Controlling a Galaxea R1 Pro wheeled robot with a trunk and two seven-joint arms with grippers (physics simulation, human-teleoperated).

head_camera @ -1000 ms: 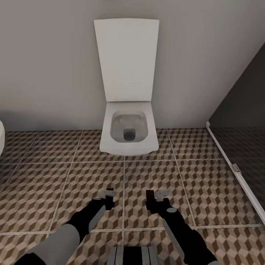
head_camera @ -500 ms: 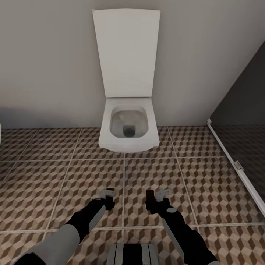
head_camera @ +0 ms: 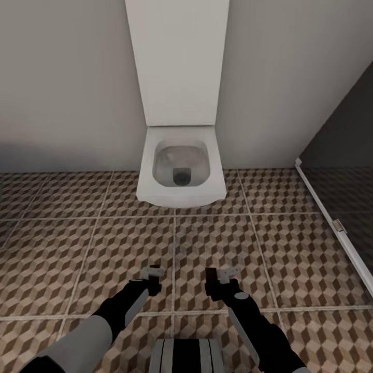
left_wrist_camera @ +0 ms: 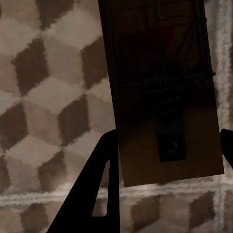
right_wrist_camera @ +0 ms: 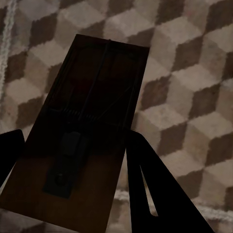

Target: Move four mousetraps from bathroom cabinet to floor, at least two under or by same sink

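Toilet (head_camera: 181, 171) nearer at 12 o'clock than second ago; torso leaning forward and down, arms unmoved. Left gripper (head_camera: 153, 280) clamped on mousetrap (left_wrist_camera: 165, 92), right gripper (head_camera: 217, 281) clamped on second mousetrap (right_wrist_camera: 82, 141), both held above bathroom floor (head_camera: 77, 248). No sink or cabinet ahead. Judgement: two traps in transit, none set down that I can see; two more unaccounted for.

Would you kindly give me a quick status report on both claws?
Left claw shut on a mousetrap. Right claw shut on another mousetrap. Both over bathroom floor. Toilet dead ahead.
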